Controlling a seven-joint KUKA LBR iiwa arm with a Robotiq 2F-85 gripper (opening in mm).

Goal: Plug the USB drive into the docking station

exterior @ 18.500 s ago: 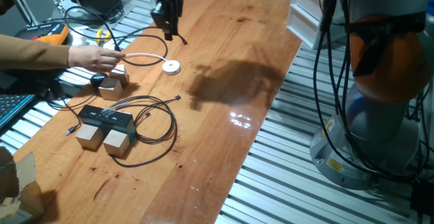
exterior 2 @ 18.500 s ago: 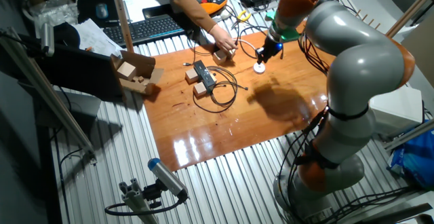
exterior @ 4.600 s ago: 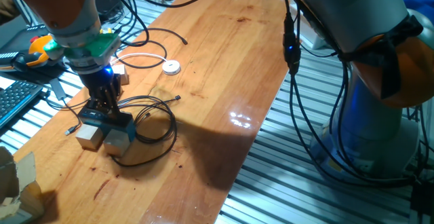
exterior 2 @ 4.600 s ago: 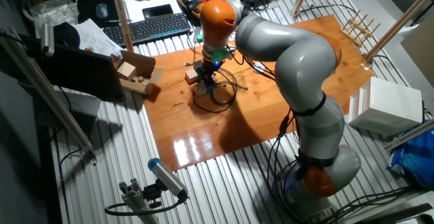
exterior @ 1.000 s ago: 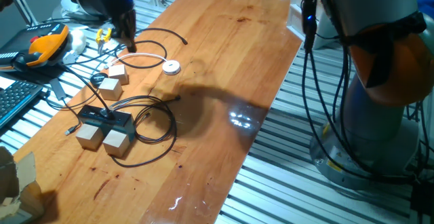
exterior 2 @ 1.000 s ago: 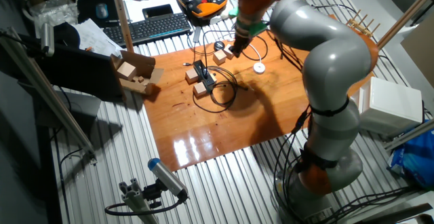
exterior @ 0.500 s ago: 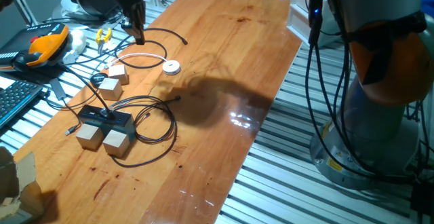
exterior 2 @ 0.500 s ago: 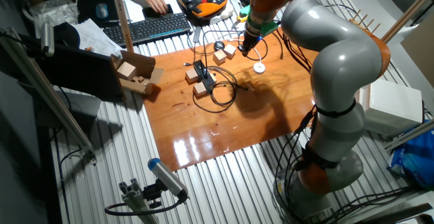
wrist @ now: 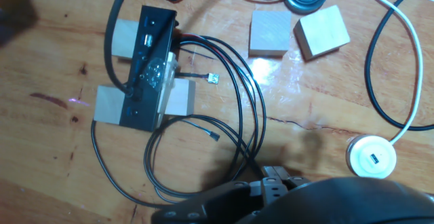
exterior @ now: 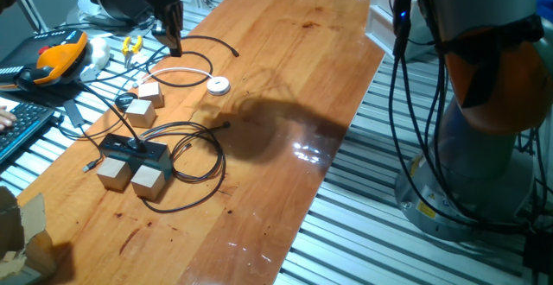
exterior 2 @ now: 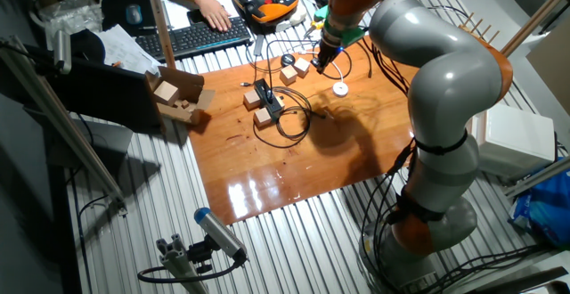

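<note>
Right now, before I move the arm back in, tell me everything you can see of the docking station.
The docking station is a flat black rectangular box, plastic by the look, standing between three pale wooden blocks on the wooden table. Thin black cables plug into it and loop loosely beside it. A small clear piece sits on its top face; whether that is the USB drive is unclear. Nothing grips it.

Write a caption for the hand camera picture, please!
Docking station between three wooden cubes, black cables looping beside it.

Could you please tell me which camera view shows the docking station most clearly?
The hand view shows the docking station best: large, from above, with its cables and the wooden cubes beside it. One fixed view shows it smaller, at a slant; the other fixed view shows only a tiny dark bar.
</note>
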